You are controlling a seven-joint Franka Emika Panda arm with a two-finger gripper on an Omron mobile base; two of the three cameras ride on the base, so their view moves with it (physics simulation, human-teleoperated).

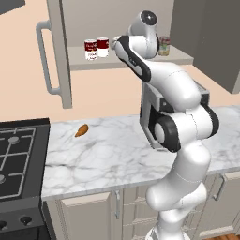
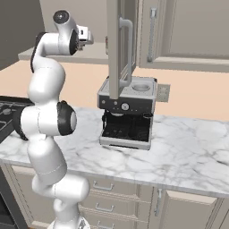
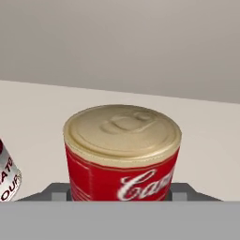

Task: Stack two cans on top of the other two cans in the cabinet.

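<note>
Enclosing cabinet (image 1: 131, 58): the gripper (image 3: 122, 193) is inside it, low over the flat shelf; the slab door (image 1: 58, 51) stands open well to the gripper's left.
Arm (image 1: 173, 93): rises from a base low in front of the counter and bends up to the shelf.
Counter (image 1: 112, 154): marble, well below the gripper.
Coffee machine (image 2: 127, 112): on the counter, below the gripper and to its right.
Gripper: its finger tips (image 3: 60, 192) flank the nearest can, one on each side around its middle; I cannot tell whether they press on it or stand just off it.
Nearest can (image 3: 123, 154): red-and-white, upright on the shelf, between the finger tips.
Two more red cans (image 1: 91, 49): upright, side by side, just left of the gripper.
Greenish-yellow can (image 1: 164, 46): upright on the shelf, to the gripper's right.
Orange carrot (image 1: 81, 130): lies on the counter, far below and left.
</note>
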